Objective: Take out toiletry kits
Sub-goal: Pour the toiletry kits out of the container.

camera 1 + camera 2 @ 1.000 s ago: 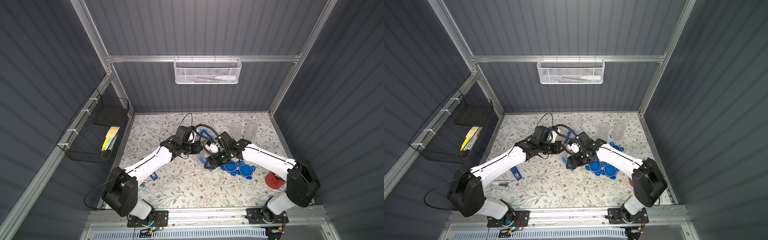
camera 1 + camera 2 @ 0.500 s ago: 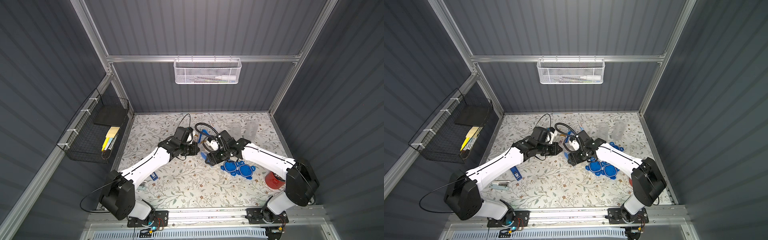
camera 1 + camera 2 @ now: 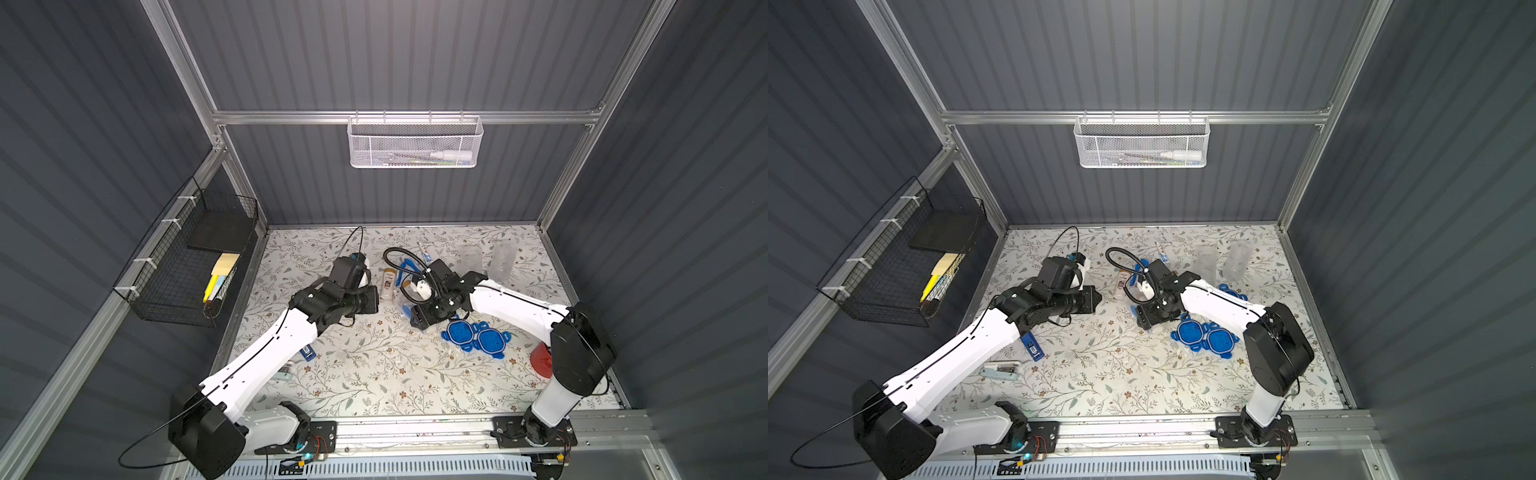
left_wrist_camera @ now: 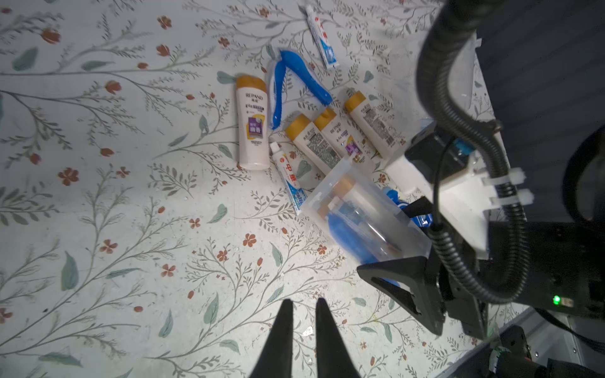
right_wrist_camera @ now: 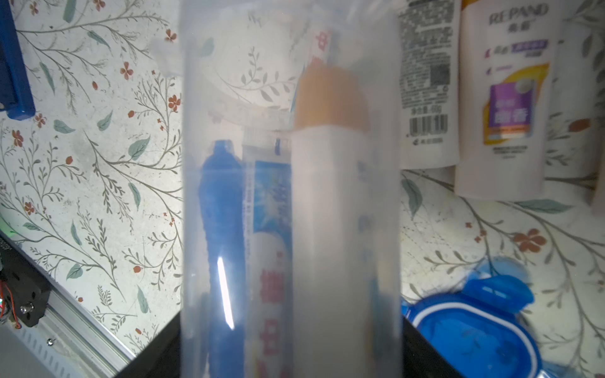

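Observation:
My right gripper (image 5: 291,343) is shut on a clear jar (image 4: 360,216), tilted with its mouth toward the mat. Inside it I see a cream bottle (image 5: 327,196), a toothpaste tube (image 5: 271,212) and a blue toothbrush (image 5: 222,203). Outside the jar lie several cream bottles (image 4: 251,127) (image 3: 389,283), two toothpaste tubes (image 4: 322,39) (image 4: 289,178) and blue toothbrushes (image 4: 294,81). My left gripper (image 4: 304,304) (image 3: 376,300) hovers left of the pile. Its fingers stand a little apart with nothing between them.
Two clear jars (image 3: 469,257) (image 3: 503,264) stand at the back right. Blue lids (image 3: 473,336) lie beside my right arm, with a red object (image 3: 540,359) at the right edge. A dark-blue gadget (image 3: 1032,349) lies under my left arm. Wire baskets hang on the left wall (image 3: 187,257) and back wall (image 3: 415,143).
My left gripper has drawn back to the left, away from the jar's mouth, and its fingers have parted slightly. The right gripper has shifted a little toward the back with the jar.

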`<state>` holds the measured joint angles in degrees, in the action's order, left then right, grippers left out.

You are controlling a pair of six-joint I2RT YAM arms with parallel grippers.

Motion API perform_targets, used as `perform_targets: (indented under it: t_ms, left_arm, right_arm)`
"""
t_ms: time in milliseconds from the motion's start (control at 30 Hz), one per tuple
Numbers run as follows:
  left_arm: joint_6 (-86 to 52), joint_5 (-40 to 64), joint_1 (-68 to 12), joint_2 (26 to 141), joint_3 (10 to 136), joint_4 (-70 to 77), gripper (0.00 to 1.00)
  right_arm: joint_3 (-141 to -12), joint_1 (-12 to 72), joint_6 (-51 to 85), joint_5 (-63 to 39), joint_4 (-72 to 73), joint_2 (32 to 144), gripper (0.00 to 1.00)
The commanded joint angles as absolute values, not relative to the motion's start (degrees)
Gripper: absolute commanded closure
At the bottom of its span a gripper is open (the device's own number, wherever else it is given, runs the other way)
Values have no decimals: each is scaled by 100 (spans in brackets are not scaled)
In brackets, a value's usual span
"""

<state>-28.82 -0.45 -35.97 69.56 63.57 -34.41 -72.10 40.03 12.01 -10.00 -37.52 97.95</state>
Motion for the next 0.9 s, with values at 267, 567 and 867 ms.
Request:
perform_targets:
  t_ms: [267,567,867]
  left_arm:
    - [-2946,-475,-3595,6829,6381,-3681,83]
    - [-2946,-544,-3595,6793,6354,-3684,83]
    - [-2936,-536,-3595,6833,6325,-3648,82]
  right_arm:
    - [-7979,4117,1231,-541,-4667,10125,64]
    - [-8200,4198,1143,-475,-4834,10324,65]
    - [-8209,4209,1134,-518,-4832,10369,66]
